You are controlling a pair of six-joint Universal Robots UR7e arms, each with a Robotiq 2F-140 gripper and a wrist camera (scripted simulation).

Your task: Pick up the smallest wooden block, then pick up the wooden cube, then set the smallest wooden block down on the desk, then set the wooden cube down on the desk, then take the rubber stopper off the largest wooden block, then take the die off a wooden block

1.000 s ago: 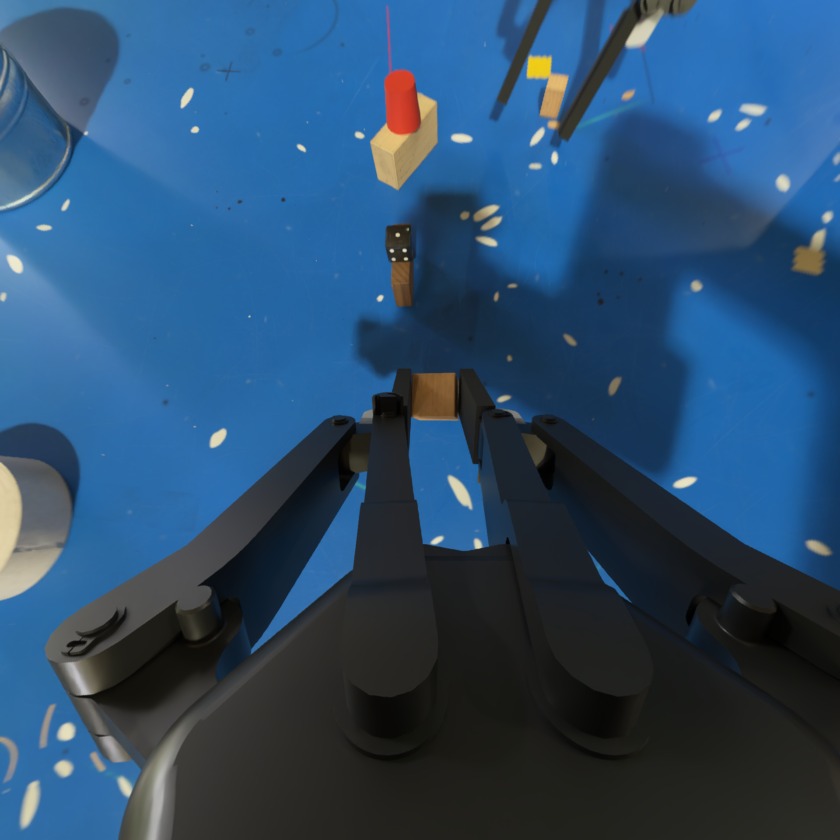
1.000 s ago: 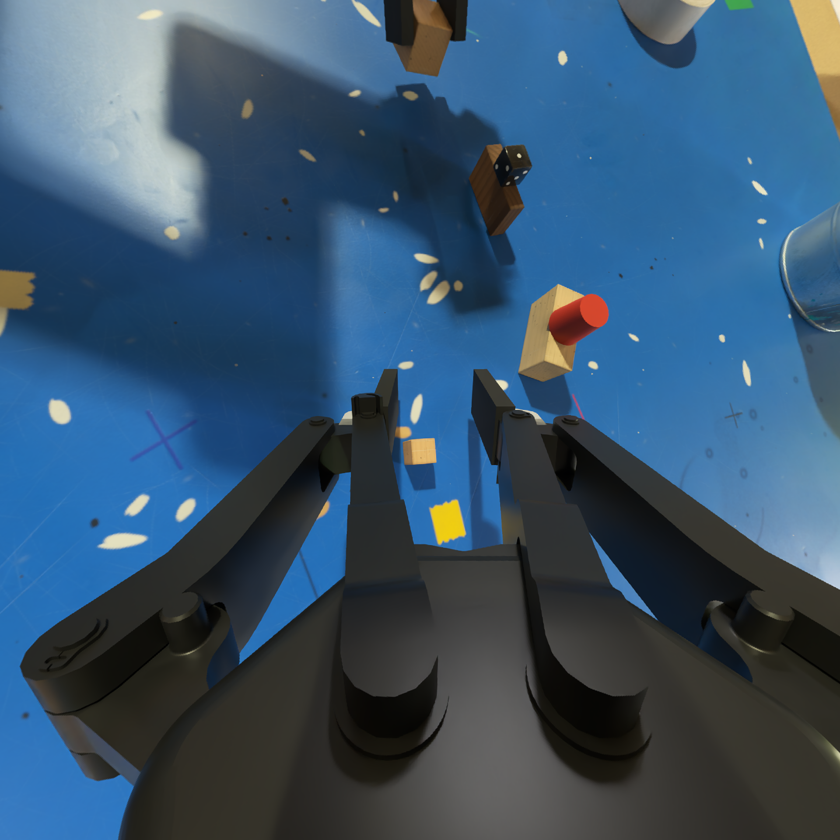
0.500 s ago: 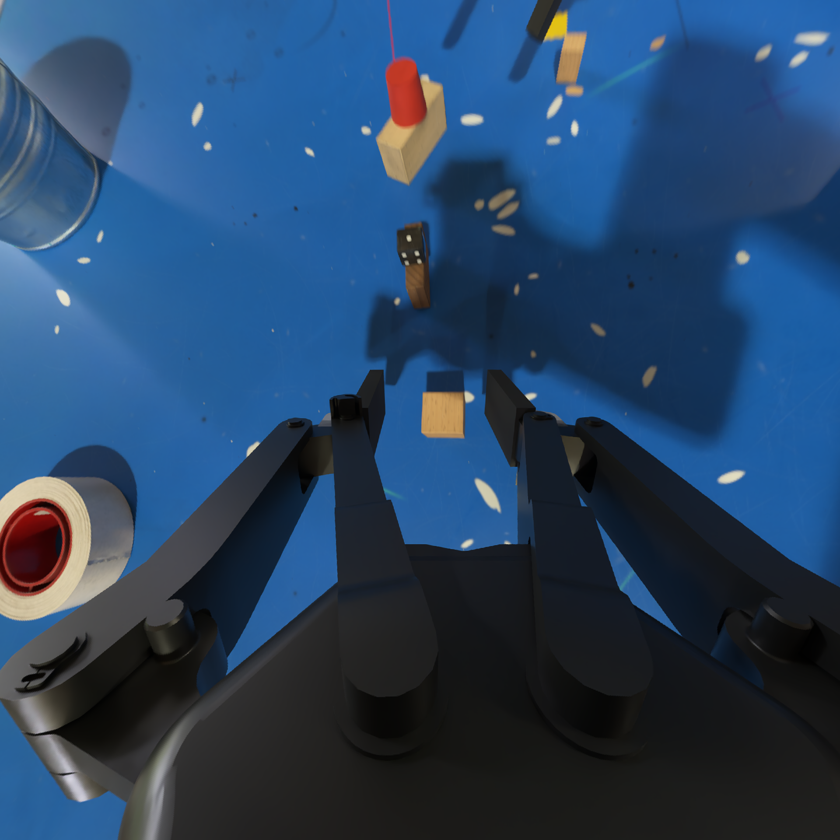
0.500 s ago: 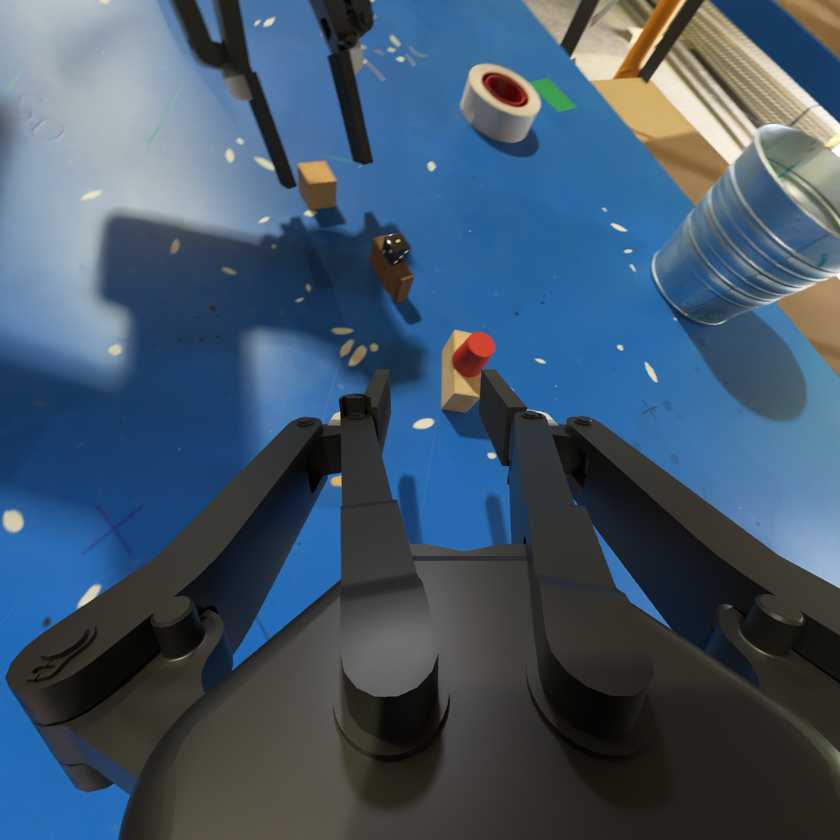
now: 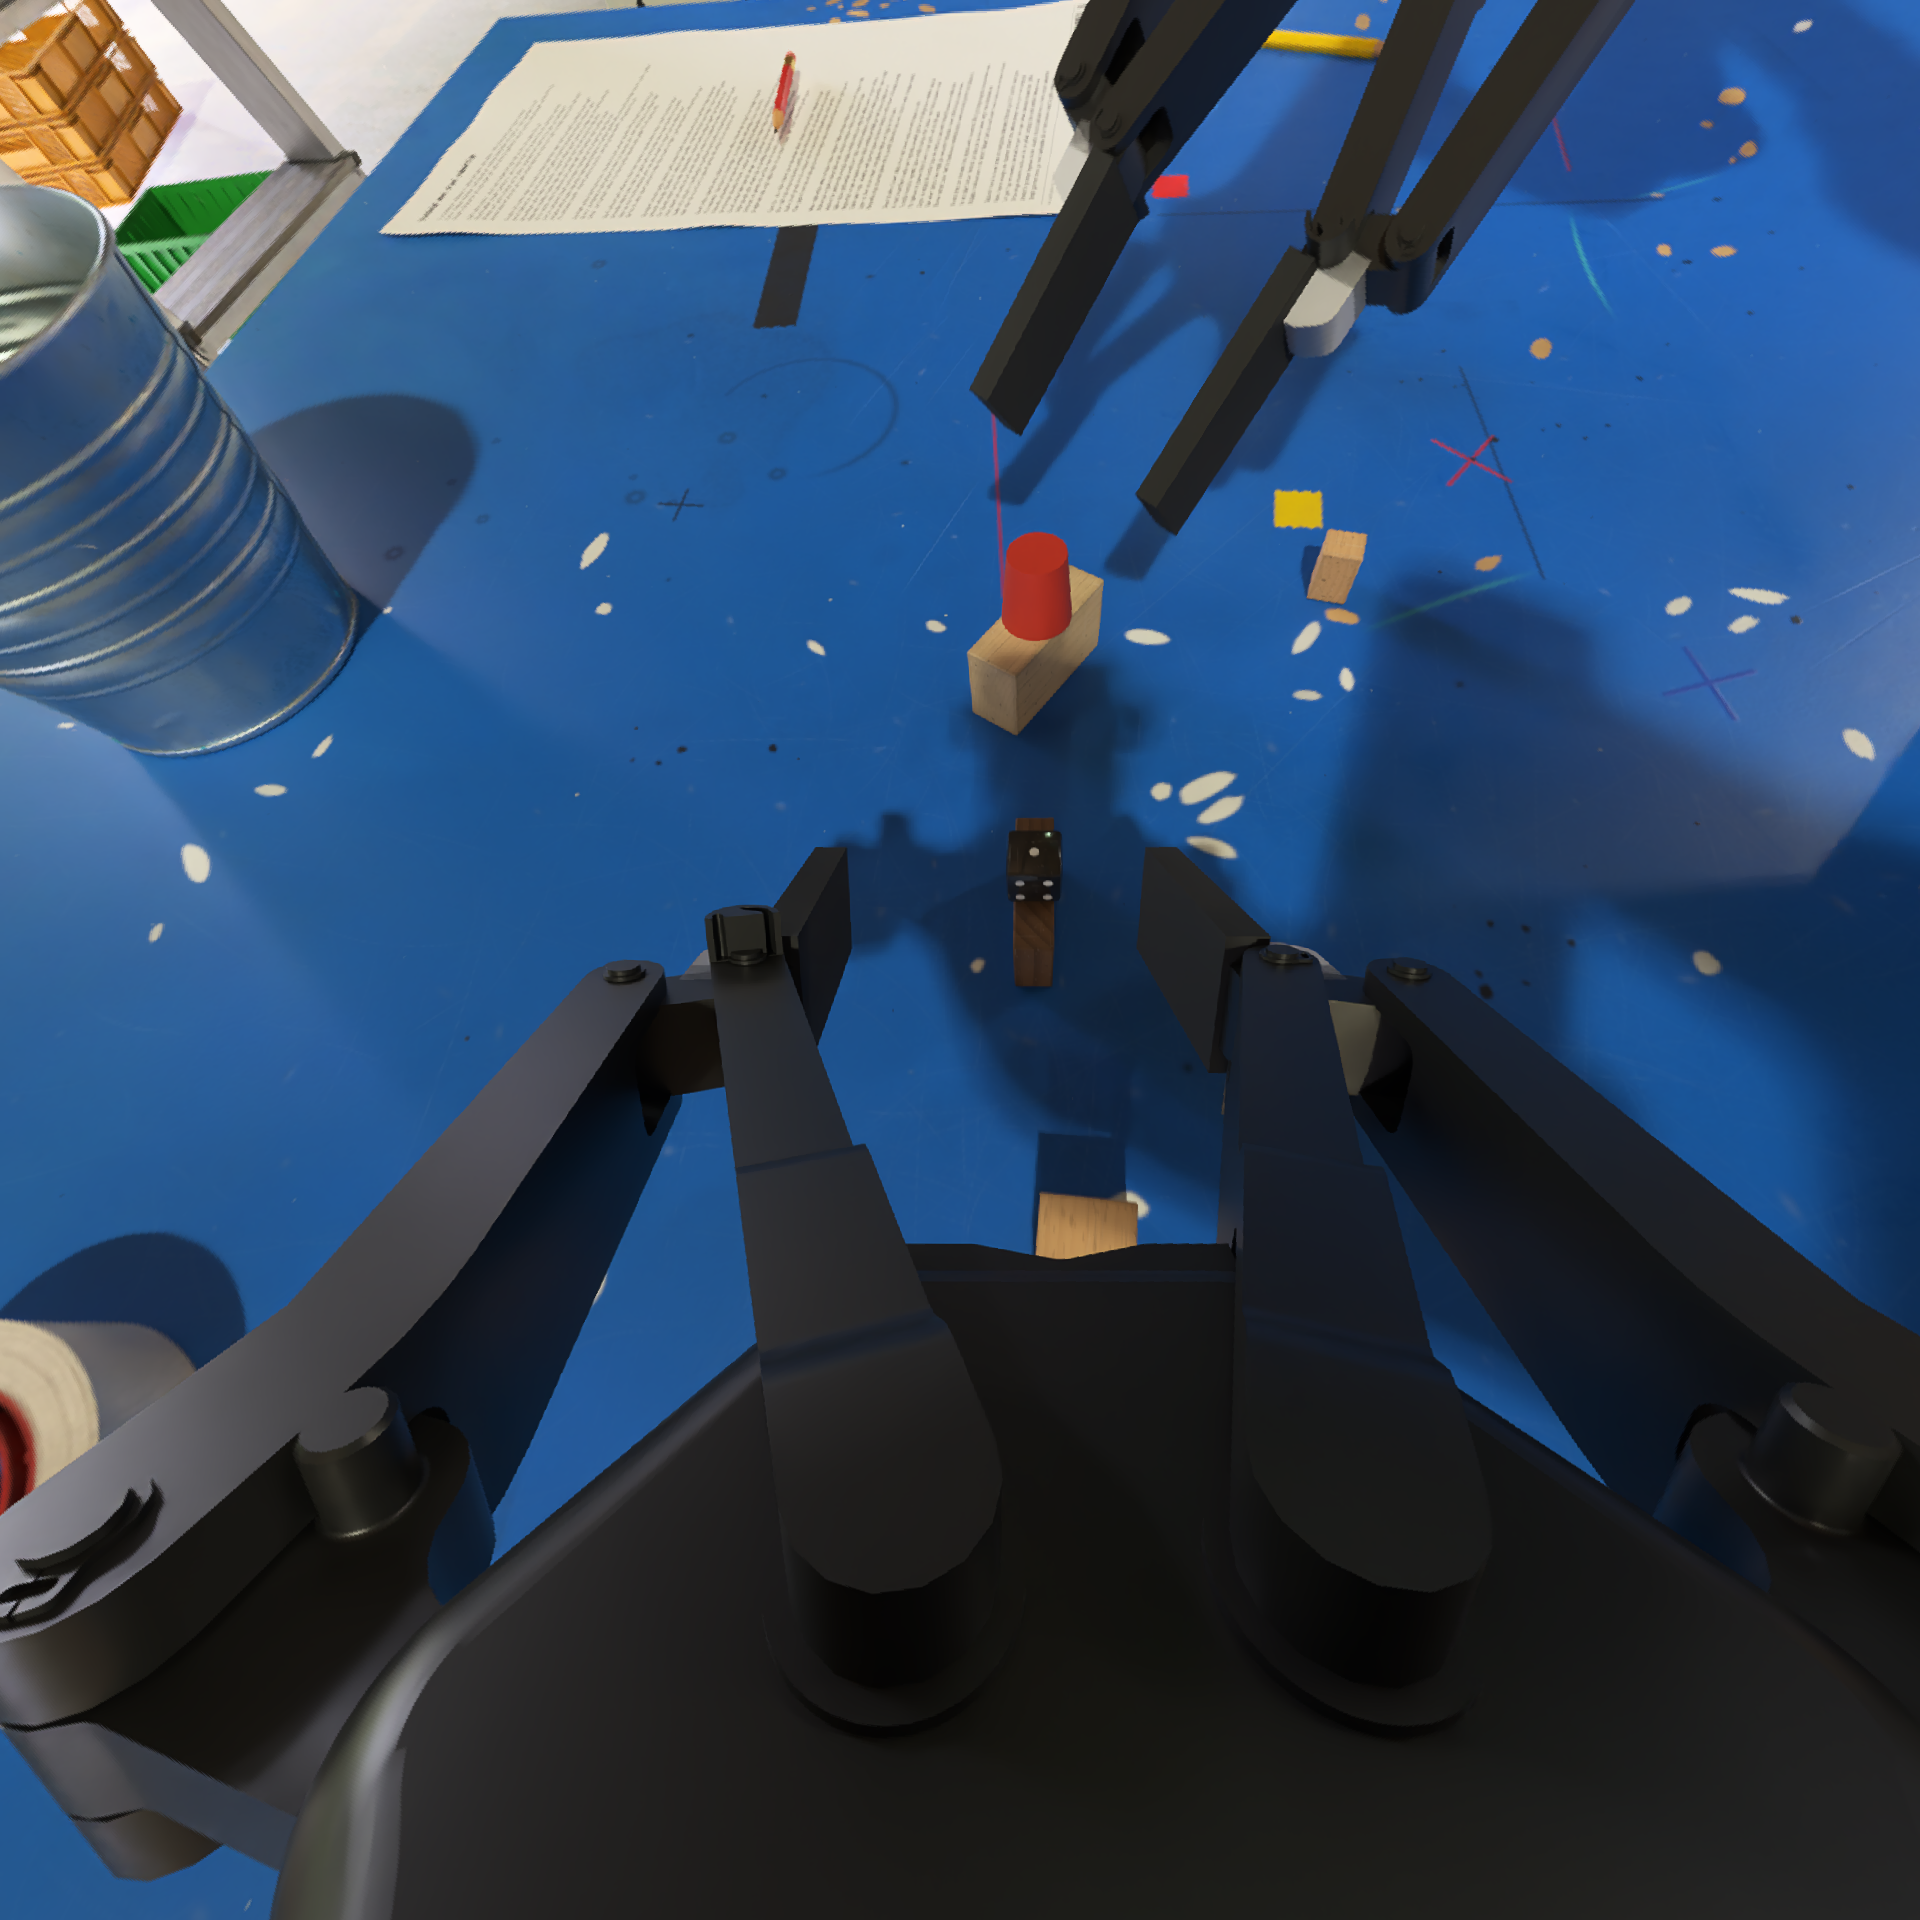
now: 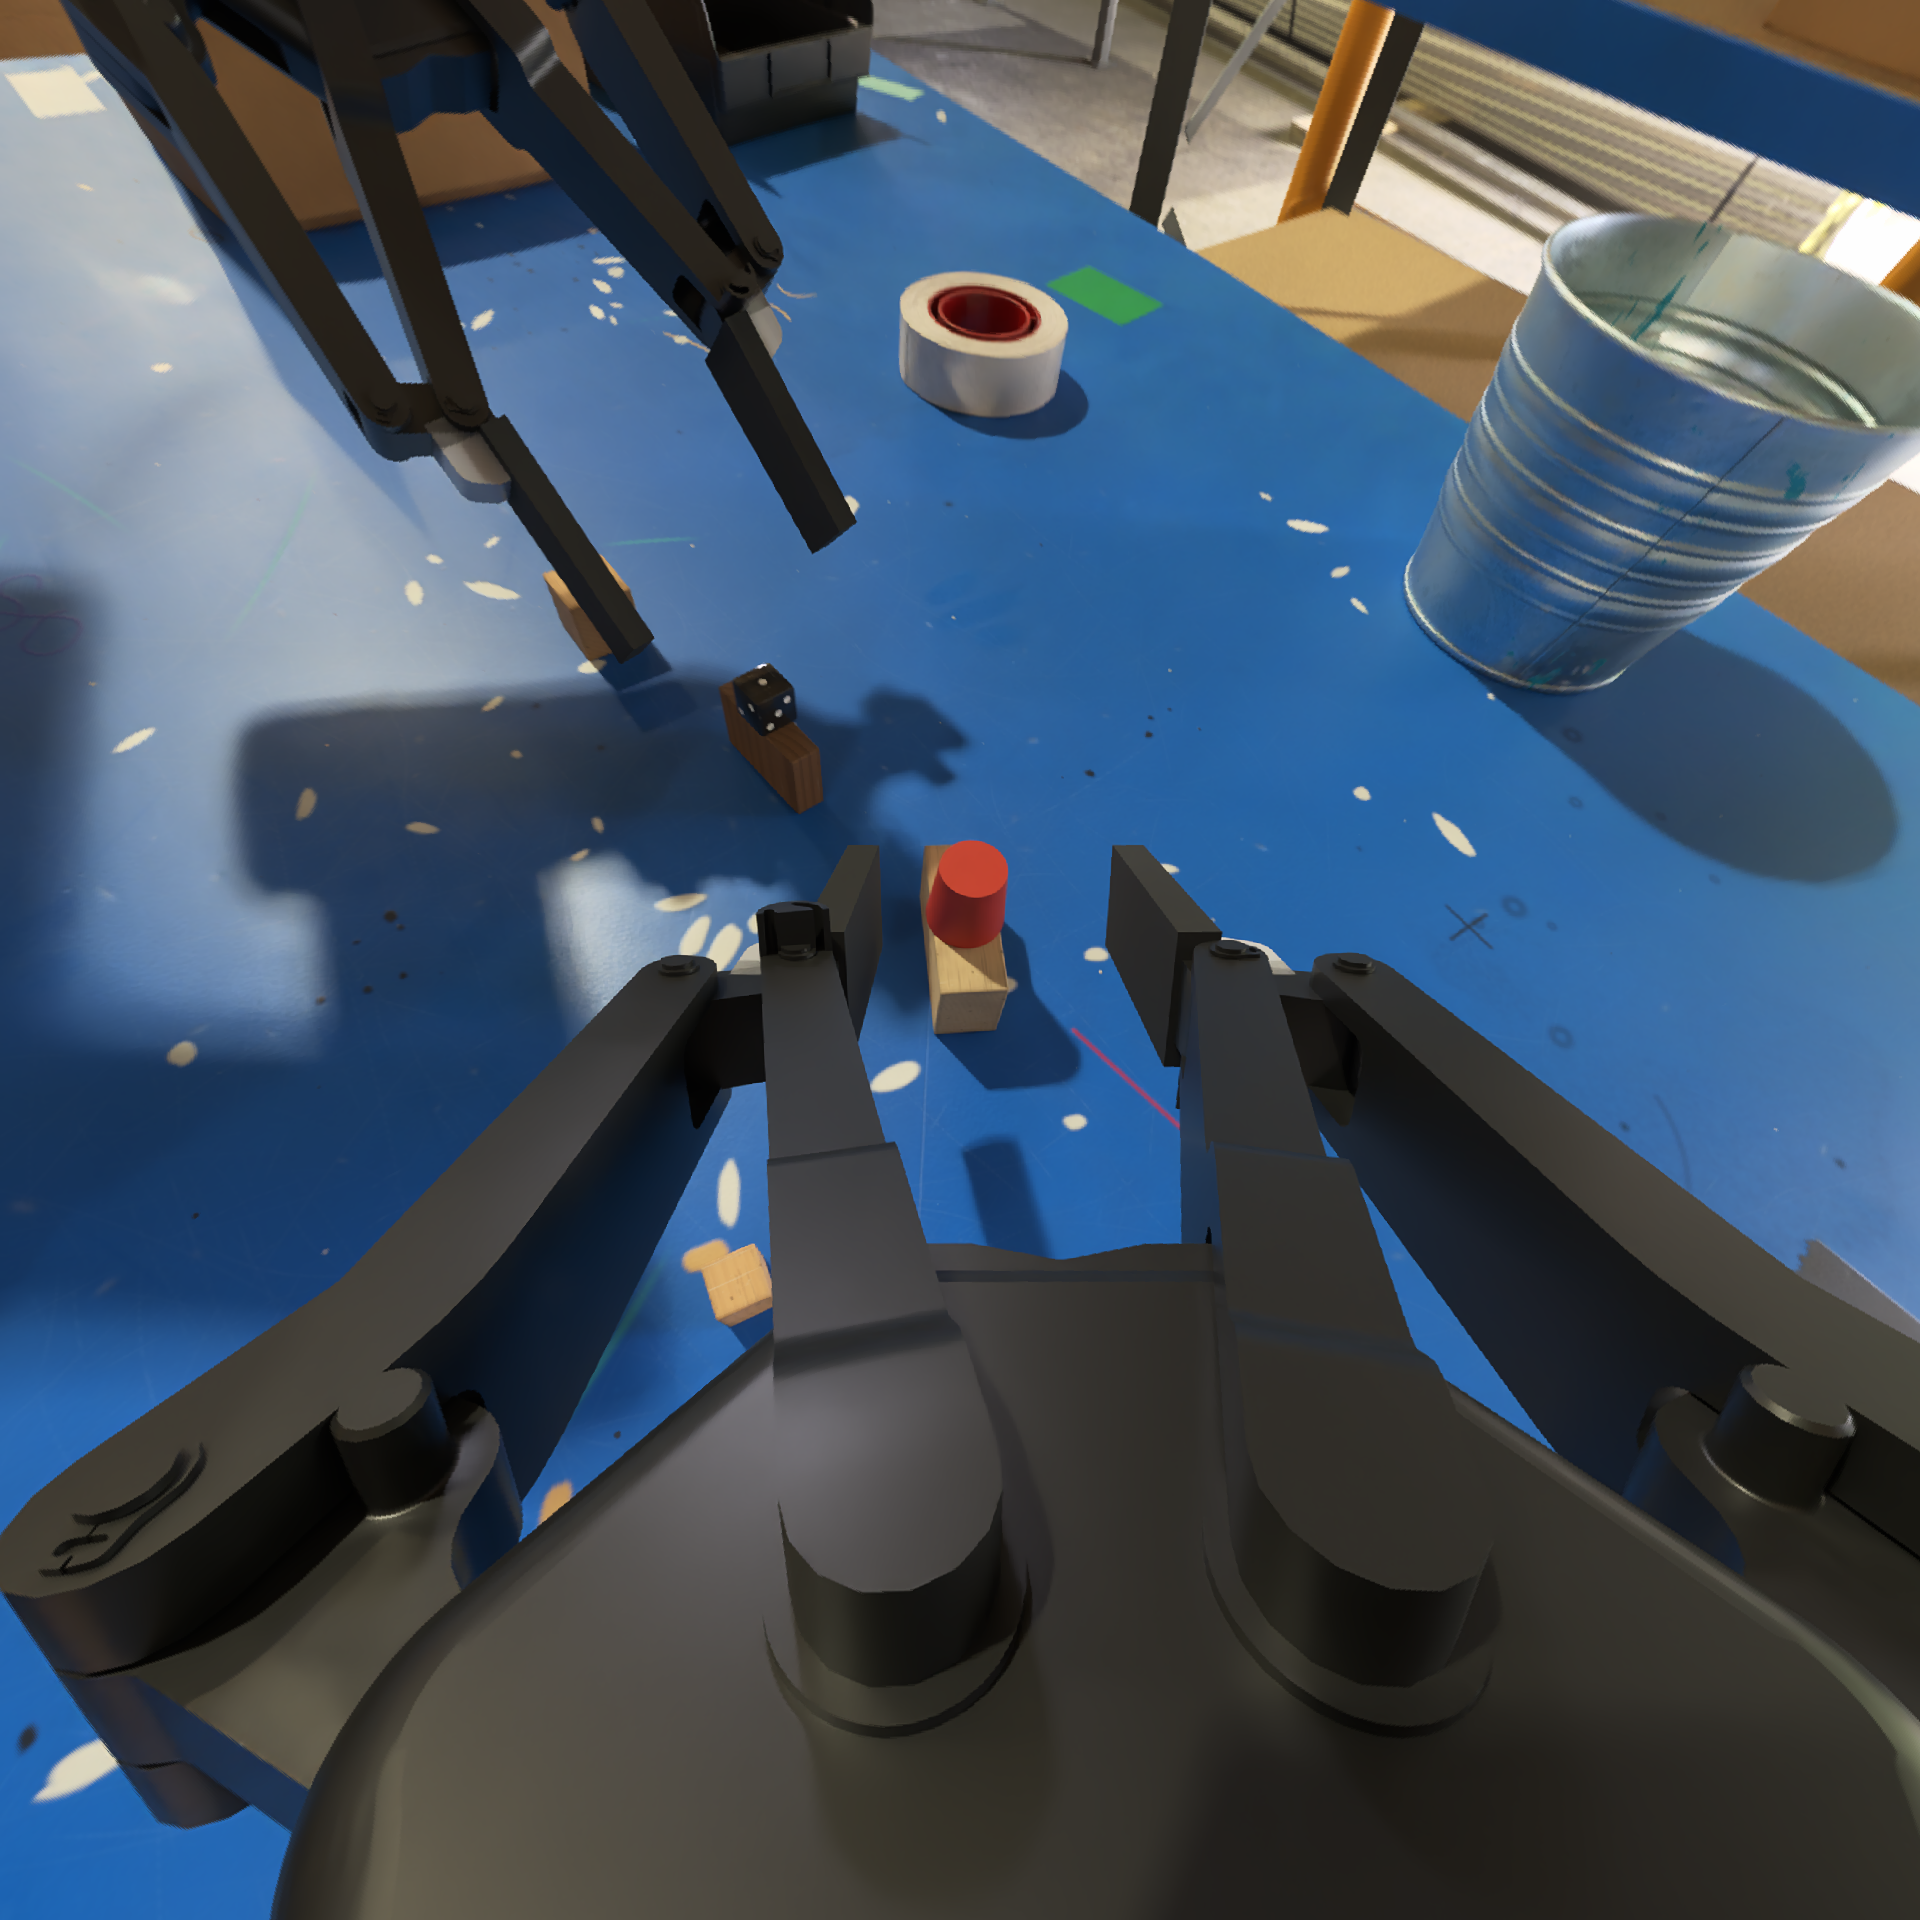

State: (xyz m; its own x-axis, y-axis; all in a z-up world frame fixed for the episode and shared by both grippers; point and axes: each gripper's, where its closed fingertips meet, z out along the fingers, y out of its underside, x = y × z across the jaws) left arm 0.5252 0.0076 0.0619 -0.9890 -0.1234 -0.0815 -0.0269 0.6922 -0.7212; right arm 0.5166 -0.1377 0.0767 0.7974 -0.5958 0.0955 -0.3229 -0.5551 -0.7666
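Blue and chip-strewn, the desk point(image 5: 520, 935) now carries every block; neither hand holds anything. A second ago the left hand point(image 5: 992, 904) still gripped the cube point(image 5: 1084, 1224); it then let go and has pulled up and back, so the cube sits on the desk almost hidden under the hand's palm. The smallest block point(image 5: 1336, 564) lies by a yellow patch point(image 5: 1297, 508), also released. Both set-downs look finished to me.

What has changed most is the aim of each hand. The right hand point(image 6: 992, 904), fingers wide apart and empty, has swung away from the smallest block and now frames the red stopper point(image 6: 967, 891), which stands upright on the pale largest block point(image 6: 966, 987). The stopper lies between the fingertips but farther off, not yet touched. The left hand, equally wide and empty, has the black die point(image 5: 1034, 868) lined up in its gap, perched on one end of the dark narrow block point(image 5: 1034, 940).

So the stopper removal is the step at hand, I would say, with the die to follow. Both perches are small; a careless close could knock the dark block over. A metal bucket point(image 6: 1662, 457) and tape roll point(image 6: 982, 343) stand well clear.
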